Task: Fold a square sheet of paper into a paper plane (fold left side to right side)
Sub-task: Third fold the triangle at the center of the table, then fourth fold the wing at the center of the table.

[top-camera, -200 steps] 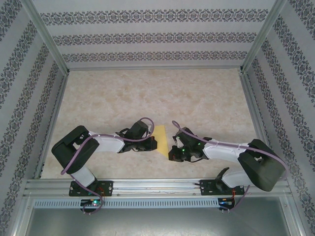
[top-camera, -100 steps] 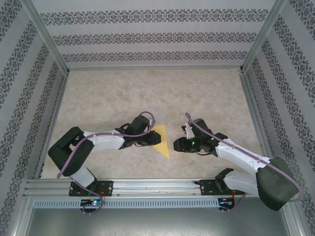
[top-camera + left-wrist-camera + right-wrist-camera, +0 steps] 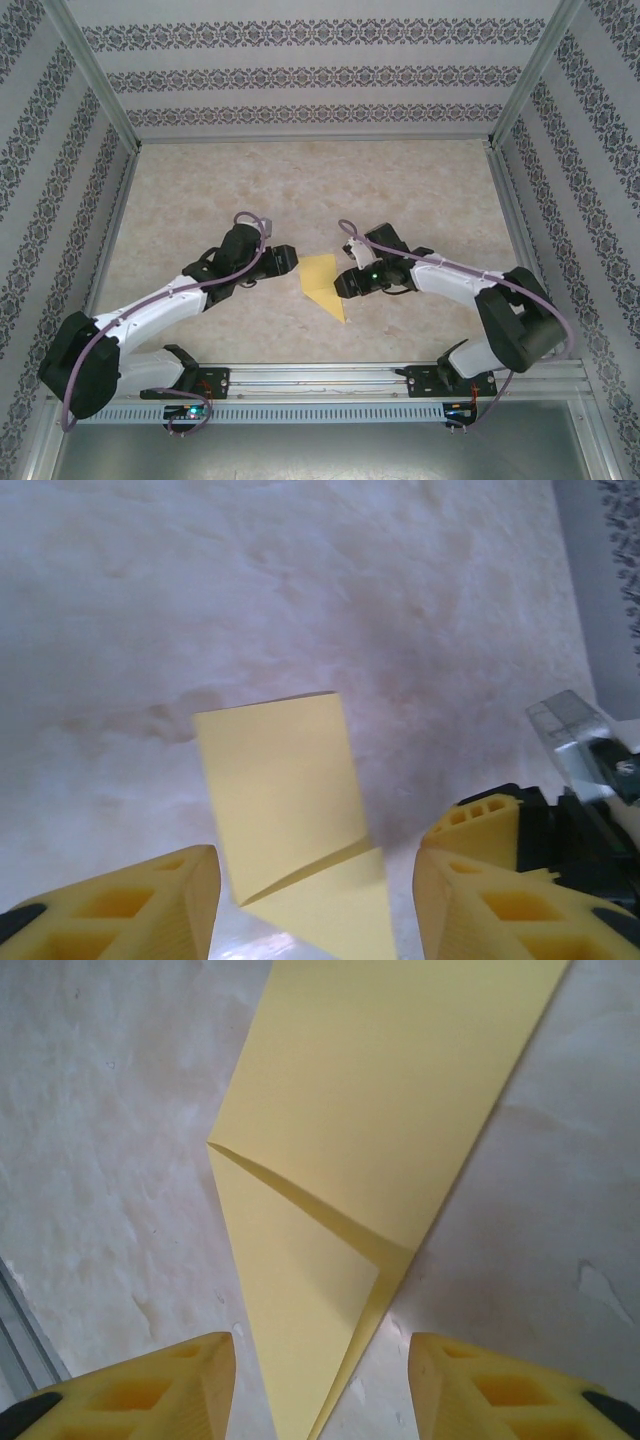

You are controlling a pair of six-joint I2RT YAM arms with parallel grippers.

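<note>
A beige, marbled tabletop (image 3: 320, 190) fills the floor of a booth walled on three sides with white paper (image 3: 320, 75) printed in dark ornamental bands, framed by aluminium rails (image 3: 320, 372) along the lower edge of the overhead view. At lower centre of that view a pale-yellow sheet of paper (image 3: 322, 280) lies on the tabletop, folded to a shape that is broad at its upper end and narrows to a point toward the lower right. The left gripper (image 3: 288, 262) sits just beside its left edge and the right gripper (image 3: 343, 284) just beside its right edge. In the left wrist view the sheet (image 3: 280, 790), with a diagonal crease, runs down between the parted yellow fingers (image 3: 120, 905) of the left gripper (image 3: 315, 890), which clamp nothing. In the right wrist view the sheet (image 3: 380, 1110) tapers toward the bottom of the frame between the right gripper's (image 3: 320, 1370) fingers (image 3: 500, 1390), likewise spread apart and gripping nothing.
</note>
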